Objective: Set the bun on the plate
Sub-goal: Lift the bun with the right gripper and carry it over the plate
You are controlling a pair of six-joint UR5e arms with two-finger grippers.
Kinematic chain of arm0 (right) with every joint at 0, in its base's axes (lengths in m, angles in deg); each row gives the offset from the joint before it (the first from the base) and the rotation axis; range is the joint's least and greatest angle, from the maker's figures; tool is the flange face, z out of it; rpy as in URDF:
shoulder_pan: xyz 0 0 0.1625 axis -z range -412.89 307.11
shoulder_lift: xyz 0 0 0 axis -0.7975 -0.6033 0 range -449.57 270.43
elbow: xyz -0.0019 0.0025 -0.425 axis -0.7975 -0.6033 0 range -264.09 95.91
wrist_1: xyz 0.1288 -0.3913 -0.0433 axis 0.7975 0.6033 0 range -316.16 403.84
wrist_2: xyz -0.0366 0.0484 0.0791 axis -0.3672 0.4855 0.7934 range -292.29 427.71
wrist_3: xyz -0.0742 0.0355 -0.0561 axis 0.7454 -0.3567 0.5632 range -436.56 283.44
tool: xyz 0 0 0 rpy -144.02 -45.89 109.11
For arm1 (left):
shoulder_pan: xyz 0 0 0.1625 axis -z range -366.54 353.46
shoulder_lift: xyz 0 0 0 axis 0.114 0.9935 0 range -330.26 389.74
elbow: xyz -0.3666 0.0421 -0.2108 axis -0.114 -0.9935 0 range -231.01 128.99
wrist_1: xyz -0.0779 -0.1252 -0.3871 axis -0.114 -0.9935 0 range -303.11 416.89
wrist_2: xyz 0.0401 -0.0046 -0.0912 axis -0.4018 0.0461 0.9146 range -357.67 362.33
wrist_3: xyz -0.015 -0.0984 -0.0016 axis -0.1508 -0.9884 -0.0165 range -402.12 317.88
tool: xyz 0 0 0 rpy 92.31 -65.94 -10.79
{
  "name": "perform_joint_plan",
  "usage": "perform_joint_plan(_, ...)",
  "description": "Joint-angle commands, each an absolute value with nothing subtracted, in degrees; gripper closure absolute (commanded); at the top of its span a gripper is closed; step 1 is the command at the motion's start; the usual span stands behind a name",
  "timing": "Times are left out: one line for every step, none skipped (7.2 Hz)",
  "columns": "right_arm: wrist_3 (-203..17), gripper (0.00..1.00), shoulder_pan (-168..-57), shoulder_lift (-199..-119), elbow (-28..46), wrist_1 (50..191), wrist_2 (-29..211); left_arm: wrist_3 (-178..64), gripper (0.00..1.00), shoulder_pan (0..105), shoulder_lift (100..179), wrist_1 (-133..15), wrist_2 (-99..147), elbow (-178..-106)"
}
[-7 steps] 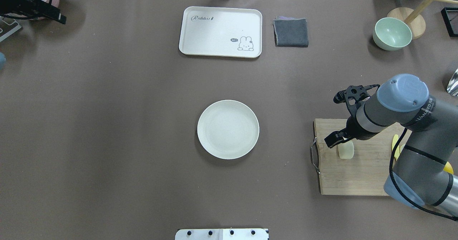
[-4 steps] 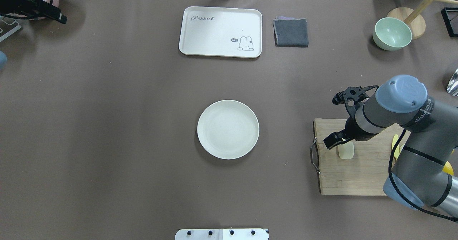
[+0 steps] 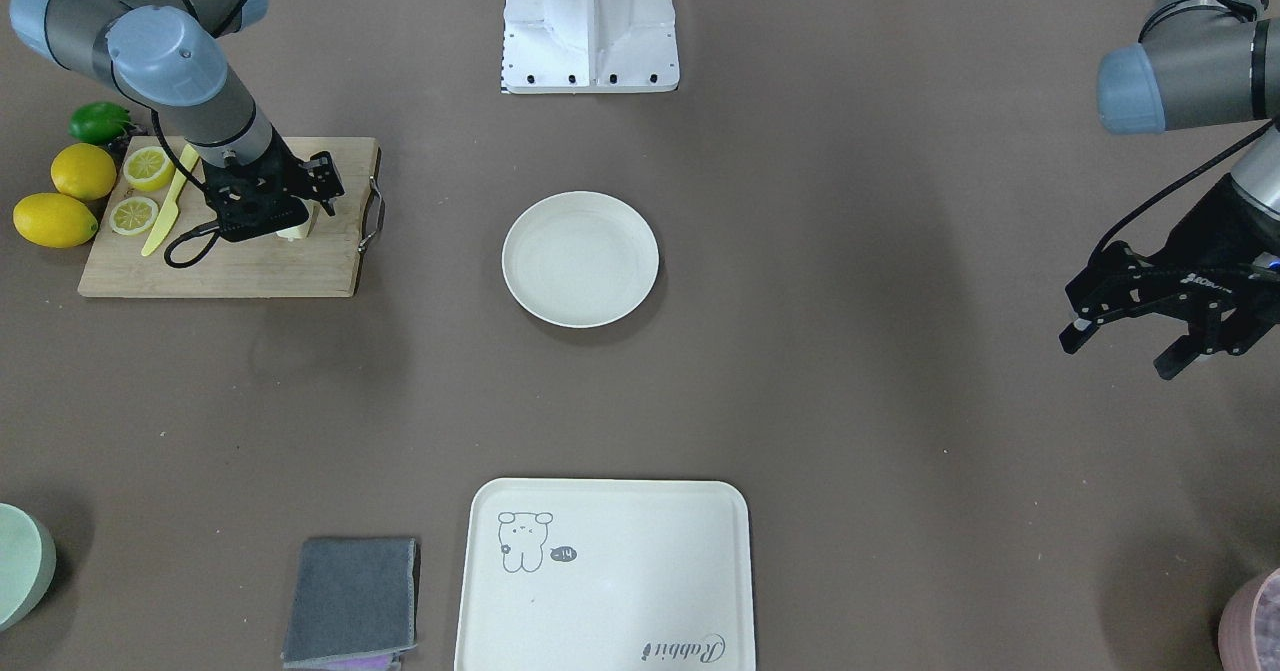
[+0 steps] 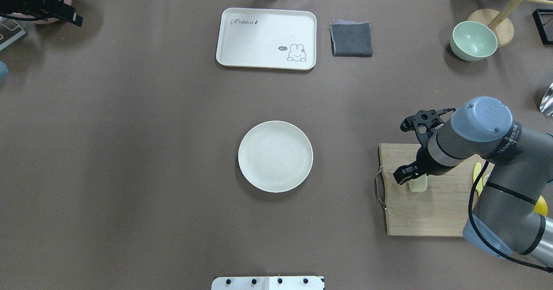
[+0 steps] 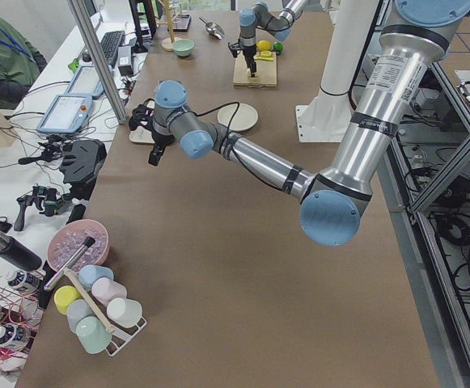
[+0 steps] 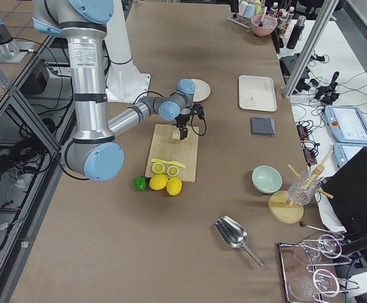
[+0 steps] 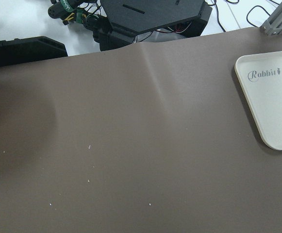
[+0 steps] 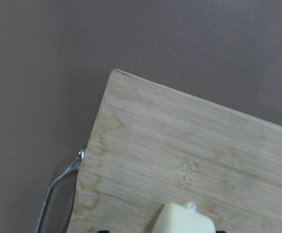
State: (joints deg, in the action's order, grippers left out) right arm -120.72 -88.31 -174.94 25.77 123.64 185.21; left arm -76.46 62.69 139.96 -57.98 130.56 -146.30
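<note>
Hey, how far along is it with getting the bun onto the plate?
Nothing is finished: the plate is empty. In hand: the right tool is low at the bun on the cutting board; whether it grips yet, I cannot tell. Left: lift, carry over, set it on the plate.

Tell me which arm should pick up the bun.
Right. The right claw hangs directly over the bun on the cutting board, jaws open around it. The left claw sits open on the opposite side of the plate, far from the bun.
</note>
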Motion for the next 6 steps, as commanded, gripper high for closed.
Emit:
perform_joint_plan(-121.2,1.00,-88.2,-174.3,25.7,123.2,185.0,-76.6,0.03,62.5,139.9,-58.0,130.7,-146.8)
perform_joint_plan(-121.1,1.00,-89.3,-172.9,25.9,123.2,185.2,-76.7,0.03,62.5,139.4,-58.0,130.6,-147.2)
perform_joint_plan(-121.1,1.00,-90.2,-171.9,25.9,123.3,185.3,-76.7,0.03,62.5,139.4,-58.0,130.7,-147.2)
perform_joint_plan(-121.3,1.00,-90.9,-169.6,25.9,123.3,185.3,-76.6,0.03,62.5,139.4,-58.0,130.7,-147.1)
perform_joint_plan(-121.6,1.00,-91.0,-165.9,25.8,123.5,185.4,-76.7,0.03,62.5,139.4,-58.0,130.7,-147.1)
perform_joint_plan(-122.5,1.00,-91.0,-162.5,25.8,123.4,185.5,-76.6,0.03,62.5,139.4,-58.1,130.7,-147.1)
